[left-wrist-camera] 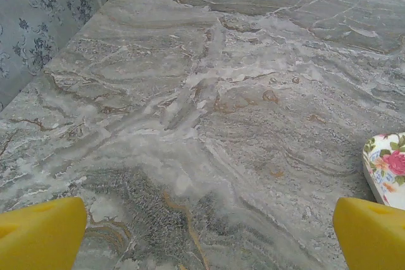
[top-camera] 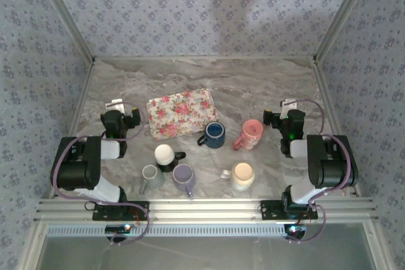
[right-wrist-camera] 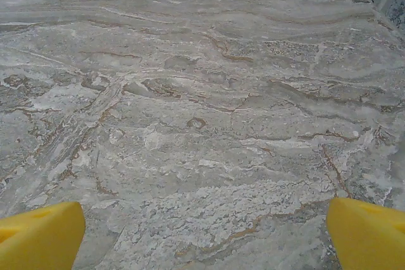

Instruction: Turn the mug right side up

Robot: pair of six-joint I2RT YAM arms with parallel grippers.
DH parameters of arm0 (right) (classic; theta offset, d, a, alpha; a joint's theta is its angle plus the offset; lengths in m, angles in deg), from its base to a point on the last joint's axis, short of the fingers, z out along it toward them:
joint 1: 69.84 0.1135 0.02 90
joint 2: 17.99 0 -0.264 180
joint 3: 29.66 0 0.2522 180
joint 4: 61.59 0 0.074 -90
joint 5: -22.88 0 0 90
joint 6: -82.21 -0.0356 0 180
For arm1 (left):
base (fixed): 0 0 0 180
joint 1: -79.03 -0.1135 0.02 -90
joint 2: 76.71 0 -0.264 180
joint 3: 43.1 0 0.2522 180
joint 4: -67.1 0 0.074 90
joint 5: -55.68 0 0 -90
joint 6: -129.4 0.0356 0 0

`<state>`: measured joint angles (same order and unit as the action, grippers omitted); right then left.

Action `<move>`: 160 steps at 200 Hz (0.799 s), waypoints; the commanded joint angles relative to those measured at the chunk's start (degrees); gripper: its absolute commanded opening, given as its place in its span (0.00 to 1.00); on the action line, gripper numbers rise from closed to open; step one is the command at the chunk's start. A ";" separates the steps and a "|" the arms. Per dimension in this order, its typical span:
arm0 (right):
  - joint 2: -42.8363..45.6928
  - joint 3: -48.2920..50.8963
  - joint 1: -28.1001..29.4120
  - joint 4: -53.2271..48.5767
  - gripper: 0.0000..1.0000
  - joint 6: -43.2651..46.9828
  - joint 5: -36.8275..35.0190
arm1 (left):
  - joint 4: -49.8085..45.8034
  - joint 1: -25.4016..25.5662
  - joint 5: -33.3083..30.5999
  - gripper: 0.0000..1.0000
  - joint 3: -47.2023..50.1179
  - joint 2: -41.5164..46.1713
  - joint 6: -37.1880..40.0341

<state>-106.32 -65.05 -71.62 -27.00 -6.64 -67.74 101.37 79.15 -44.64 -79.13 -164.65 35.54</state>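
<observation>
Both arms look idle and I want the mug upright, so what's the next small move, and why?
Probably swing the left pincer toward the black mug: it appears upside down, and that open pincer is nearest.

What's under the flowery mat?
The flowery mat lies flat on the marble table, and bare table shows around it. Nothing pokes out from its edges. Whatever is beneath it is covered, so I cannot tell.

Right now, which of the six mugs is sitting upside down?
The black mug just on the near side of the floral pouch. It appears to show a closed white base on top, while the other five mugs show open mouths.
</observation>
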 commanded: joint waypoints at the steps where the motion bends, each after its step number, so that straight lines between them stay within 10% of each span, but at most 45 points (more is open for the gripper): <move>1: 0.44 -0.26 -0.10 0.16 1.00 0.50 -0.10 | 1.14 0.25 -0.88 1.00 -0.28 -0.11 0.85; 160: 0.44 -0.32 -0.78 0.07 1.00 0.16 1.17 | 1.03 0.23 -0.53 1.00 -0.28 -0.06 0.74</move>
<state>-106.32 -65.05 -71.71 -27.00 -6.64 -67.61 101.37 79.15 -44.62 -79.13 -164.65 35.54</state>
